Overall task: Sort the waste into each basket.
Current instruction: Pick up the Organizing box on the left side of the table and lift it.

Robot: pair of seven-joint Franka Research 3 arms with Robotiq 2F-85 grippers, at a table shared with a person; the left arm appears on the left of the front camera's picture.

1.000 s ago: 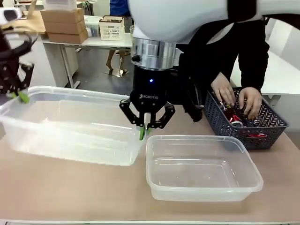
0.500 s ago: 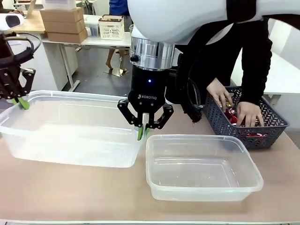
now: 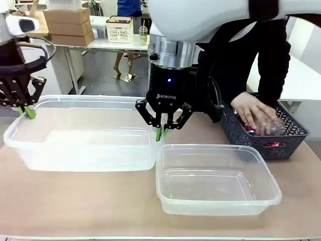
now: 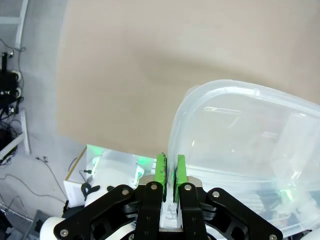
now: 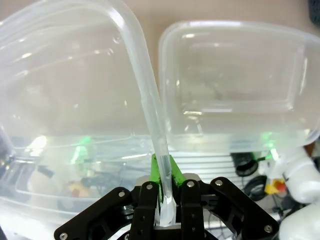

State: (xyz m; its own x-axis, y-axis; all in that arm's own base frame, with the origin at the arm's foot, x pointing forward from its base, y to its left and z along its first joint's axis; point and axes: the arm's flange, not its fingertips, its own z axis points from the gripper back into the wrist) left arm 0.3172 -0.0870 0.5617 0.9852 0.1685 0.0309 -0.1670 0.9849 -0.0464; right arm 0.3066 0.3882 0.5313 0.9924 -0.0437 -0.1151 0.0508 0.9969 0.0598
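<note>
One clear basket is on the table, and a larger one is held above it. The larger basket [image 3: 90, 100] is gripped at both ends. My left gripper [image 3: 25, 111] is shut on its left rim, and my right gripper [image 3: 159, 133] is shut on its right rim. In the left wrist view the green pads [image 4: 161, 169] pinch the rim of that basket [image 4: 240, 130]. In the right wrist view my gripper [image 5: 162, 186] clamps the wall of the large basket [image 5: 70, 75], with the smaller basket [image 5: 235, 75] beside it. The smaller basket [image 3: 210, 148] stands empty at front right. The waste [image 3: 263, 134], red cans and a clear bottle, lies in a dark grey lattice basket.
The dark grey lattice basket [image 3: 235, 131] stands at the table's right side, and a person's hands [image 3: 253, 113] reach into it. The two clear baskets nearly touch at the middle. Bare tabletop [image 3: 75, 201] runs along the front edge.
The large basket has shifted right and levelled out, carried by both grippers. The person's hands have moved about inside the grey lattice basket.
</note>
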